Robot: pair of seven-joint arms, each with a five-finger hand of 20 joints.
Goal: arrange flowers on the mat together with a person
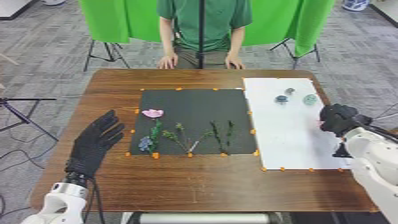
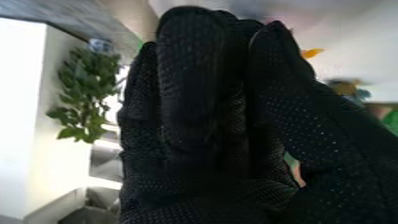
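In the head view my right hand (image 1: 339,119) is over the white mat's (image 1: 289,137) right edge, with a small pink bit beside it; whether they touch I cannot tell. My right hand (image 2: 200,115) has curled fingers in the right wrist view, thumb alongside. My left hand (image 1: 94,142) is held open above the table, left of the black mat (image 1: 191,107). That mat holds a pink flower (image 1: 153,113), a blue-grey flower (image 1: 146,144) and several green stems (image 1: 180,134). Blue flowers (image 1: 282,99) and a pale green piece (image 1: 310,99) are on the white mat.
Orange clips (image 1: 155,155) line both mats on the brown table (image 1: 178,187). A person sits across the table, hands (image 1: 167,62) at its far edge, away from the flowers. A dark stand (image 1: 27,117) is on the left.
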